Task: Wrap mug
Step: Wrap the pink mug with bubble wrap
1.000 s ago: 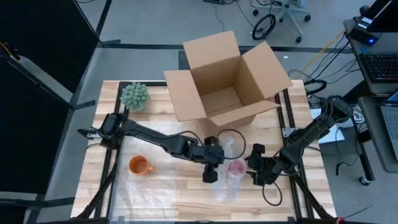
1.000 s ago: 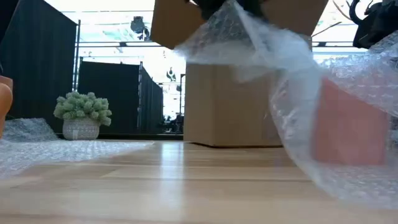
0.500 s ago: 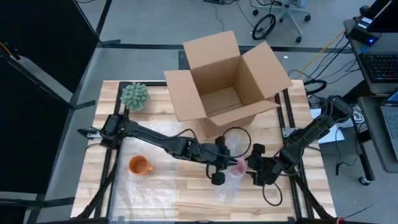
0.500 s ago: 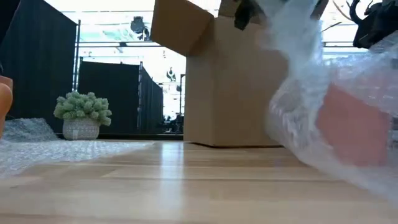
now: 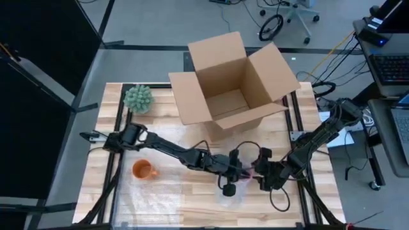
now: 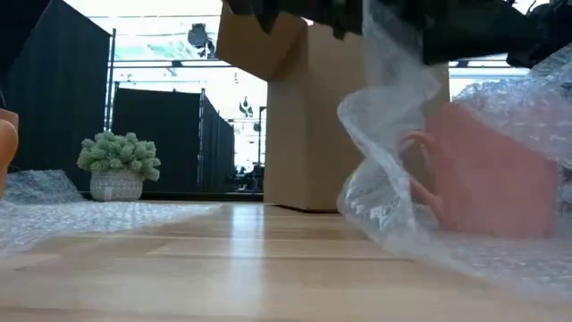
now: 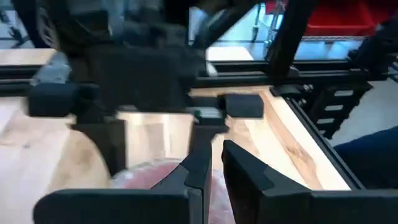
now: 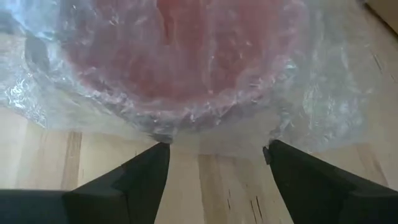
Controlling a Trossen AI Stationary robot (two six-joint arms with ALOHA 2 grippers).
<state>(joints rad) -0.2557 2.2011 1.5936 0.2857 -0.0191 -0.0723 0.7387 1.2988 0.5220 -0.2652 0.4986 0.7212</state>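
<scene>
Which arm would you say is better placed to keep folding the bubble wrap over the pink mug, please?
Probably the left. Its tool is already over the pink mug at the bubble wrap, while the right tool sits open beside the bundle, better suited to steadying it.

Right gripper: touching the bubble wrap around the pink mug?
Touching. The right wrist view shows the right gripper open fingertips at the edge of the bubble wrap covering the pink mug.

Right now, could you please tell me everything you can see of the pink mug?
The pink mug lies tilted on the wooden table in front of the cardboard box, its handle towards the plant side. Clear bubble wrap loosely covers it. The left pincer reaches over it, pinching wrap; the right pincer sits open beside it.
</scene>
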